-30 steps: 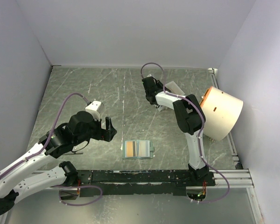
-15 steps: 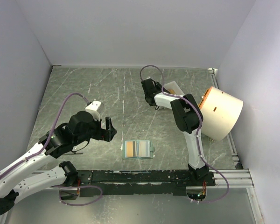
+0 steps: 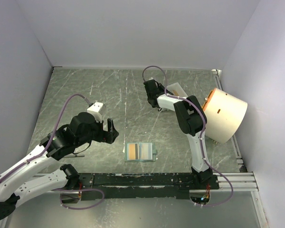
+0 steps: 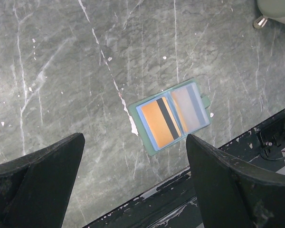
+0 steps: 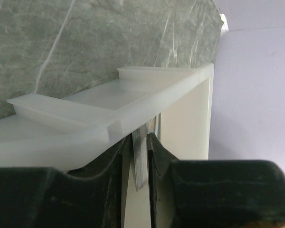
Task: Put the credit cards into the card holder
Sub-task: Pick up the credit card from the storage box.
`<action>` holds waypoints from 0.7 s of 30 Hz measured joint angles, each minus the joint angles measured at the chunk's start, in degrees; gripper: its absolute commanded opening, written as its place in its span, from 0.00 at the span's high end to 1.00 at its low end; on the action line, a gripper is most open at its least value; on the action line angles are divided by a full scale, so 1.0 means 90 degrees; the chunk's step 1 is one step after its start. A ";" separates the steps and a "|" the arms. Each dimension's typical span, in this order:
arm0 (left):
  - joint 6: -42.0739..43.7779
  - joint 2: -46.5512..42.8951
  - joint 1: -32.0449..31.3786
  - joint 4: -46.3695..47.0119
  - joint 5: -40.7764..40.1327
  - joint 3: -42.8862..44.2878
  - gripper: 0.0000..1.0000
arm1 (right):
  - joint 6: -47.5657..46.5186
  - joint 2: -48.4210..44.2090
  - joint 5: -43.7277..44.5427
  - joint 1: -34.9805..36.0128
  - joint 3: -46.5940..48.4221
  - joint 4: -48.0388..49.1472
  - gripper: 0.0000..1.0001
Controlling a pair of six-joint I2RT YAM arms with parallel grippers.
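Note:
The card holder [image 3: 141,152] lies open near the table's front edge, sage green with a pale blue inside. In the left wrist view the card holder [image 4: 152,142] holds an orange credit card [image 4: 156,123] with a dark stripe in one pocket and a greyish card [image 4: 190,107] in the other. My left gripper [image 3: 112,131] hovers open and empty to its left, and in its own view [image 4: 137,190] stands wide apart. My right gripper [image 3: 162,91] is at the white tray [image 3: 176,88] at the back. In its own view the right gripper [image 5: 139,159] stands part open around a thin card [image 5: 139,171], seen edge-on, under the tray's rim [image 5: 133,107].
A large cream cylinder [image 3: 226,115] lies on its side at the right edge of the table. Black rails [image 3: 147,180] run along the near edge. Grey walls close the back and both sides.
My right gripper and the white tray have hardly moved at the back. The left arm and the card holder have not moved.

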 measured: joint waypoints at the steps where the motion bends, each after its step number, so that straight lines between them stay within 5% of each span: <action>1: 0.0002 0.0000 0.0005 0.0000 0.0005 0.0000 0.00 | 0.0002 0.0000 0.0000 0.0000 0.0000 0.0000 0.81; 21: 0.0036 0.0024 0.0068 0.0002 0.0121 -0.0036 0.00 | 0.0010 -0.0163 -0.0002 -0.0002 0.0000 -0.0002 0.83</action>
